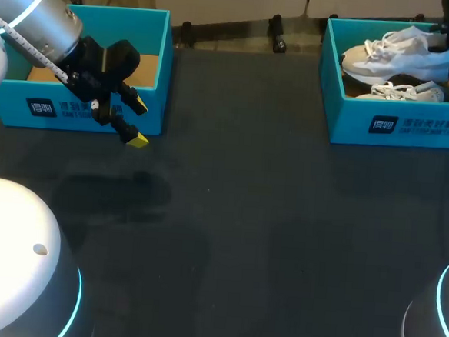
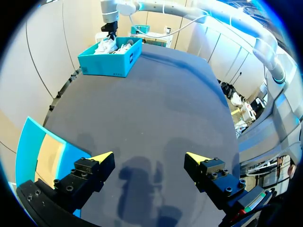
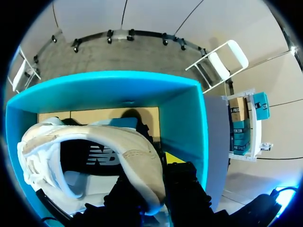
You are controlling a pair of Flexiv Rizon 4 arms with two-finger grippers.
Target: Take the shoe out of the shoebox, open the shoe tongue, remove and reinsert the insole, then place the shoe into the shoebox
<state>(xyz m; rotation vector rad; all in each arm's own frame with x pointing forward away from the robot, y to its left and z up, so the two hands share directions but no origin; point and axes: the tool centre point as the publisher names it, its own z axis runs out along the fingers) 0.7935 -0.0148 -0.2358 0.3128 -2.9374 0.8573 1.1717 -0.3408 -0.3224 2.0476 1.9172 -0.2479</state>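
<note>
White mesh sneaker (image 3: pixel 135 153) inside teal cardboard shoebox (image 3: pixel 185 118), collar wall apparently pinched between fingers of right gripper (image 3: pixel 152 171), one finger hidden; long axis stretching sideways from them. Left gripper (image 2: pixel 149 158) spread open, empty, well apart over dark table (image 2: pixel 156 94).

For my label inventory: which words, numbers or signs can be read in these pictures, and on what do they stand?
Left shoebox front: white print, too blurred to read.
Right shoebox front: white print, too blurred.
Shoe: white logo mark, partly hidden, no readable word.
</note>
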